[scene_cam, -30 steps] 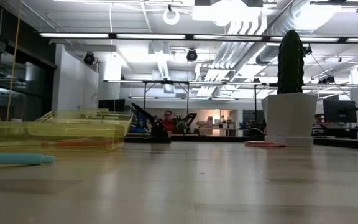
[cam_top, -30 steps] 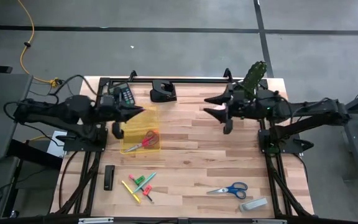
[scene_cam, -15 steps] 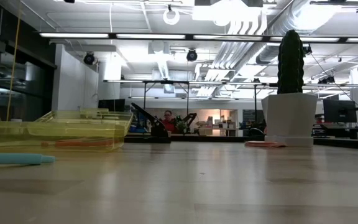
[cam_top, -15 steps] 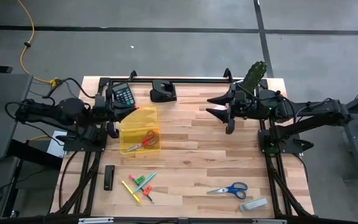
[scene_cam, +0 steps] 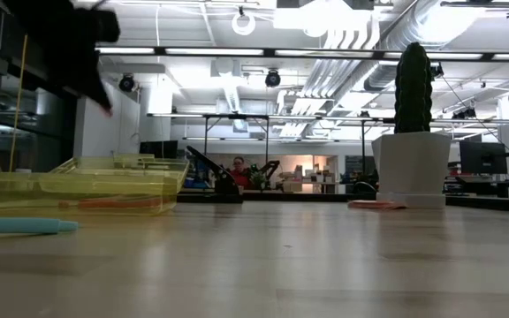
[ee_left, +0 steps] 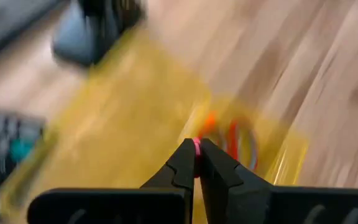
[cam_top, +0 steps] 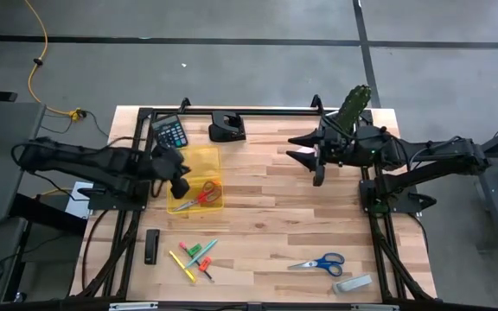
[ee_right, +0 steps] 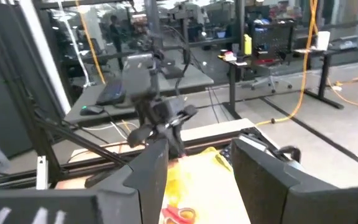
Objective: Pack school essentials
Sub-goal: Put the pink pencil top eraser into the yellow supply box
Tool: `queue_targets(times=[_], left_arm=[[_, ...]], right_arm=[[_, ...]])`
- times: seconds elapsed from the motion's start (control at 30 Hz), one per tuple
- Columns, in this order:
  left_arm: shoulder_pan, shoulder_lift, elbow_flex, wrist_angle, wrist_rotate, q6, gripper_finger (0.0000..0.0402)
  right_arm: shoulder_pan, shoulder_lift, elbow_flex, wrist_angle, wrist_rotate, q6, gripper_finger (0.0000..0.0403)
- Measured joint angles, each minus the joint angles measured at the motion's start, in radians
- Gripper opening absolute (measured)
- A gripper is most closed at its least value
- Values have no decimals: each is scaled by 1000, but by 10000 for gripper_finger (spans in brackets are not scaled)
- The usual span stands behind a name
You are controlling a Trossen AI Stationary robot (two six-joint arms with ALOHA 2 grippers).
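My left gripper (cam_top: 180, 181) hangs over the clear yellow tray (cam_top: 193, 164), shut on a small pink thing (ee_left: 197, 146); it shows blurred in the low view (scene_cam: 69, 44). Red-handled scissors (cam_top: 201, 194) lie flat in the tray's near part. Blue-handled scissors (cam_top: 318, 263) lie on the table near the right near corner. Several thin pens (cam_top: 195, 257) lie on the wood nearer than the tray. My right gripper (cam_top: 318, 168) is open and in the air by the cactus (cam_top: 353, 105). A flat pink-orange thing (scene_cam: 374, 205) lies beside the white pot. My left gripper pinches the small pink thing (ee_left: 197, 145) between its two fingertips; only a sliver of it shows between them. The thing is lifted clear above the yellow tray (ee_left: 123, 124). What it is cannot be told.
A calculator (cam_top: 173, 132) and a black holder (cam_top: 226, 128) sit at the far edge. A black bar (cam_top: 151, 246) lies at the left near side, and a grey block (cam_top: 353, 282) lies by the blue scissors. Bare wood lies mid-table (cam_top: 275, 216).
My left gripper has swung from the tray's far left corner toward the near edge and now hangs over the tray's middle; it has come into the low view at upper left. The right arm has kept still.
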Motion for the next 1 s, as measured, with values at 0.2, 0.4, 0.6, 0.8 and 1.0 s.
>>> queue_targets(times=[0.2,0.4,0.6,0.8,1.0], left_arm=[[13,143,0,-43,151,-78,0],[13,284,0,45,229,-82,0],[22,405,0,118,225,-81,0],[44,492,0,120,221,-76,2],[52,469,0,129,177,-74,23]], right_arm=[[0,0,0,-24,29,17,169],[0,0,0,-33,29,17,169],[0,1,0,-42,29,17,169],[0,1,0,-49,29,17,169],[0,1,0,-54,29,17,169]])
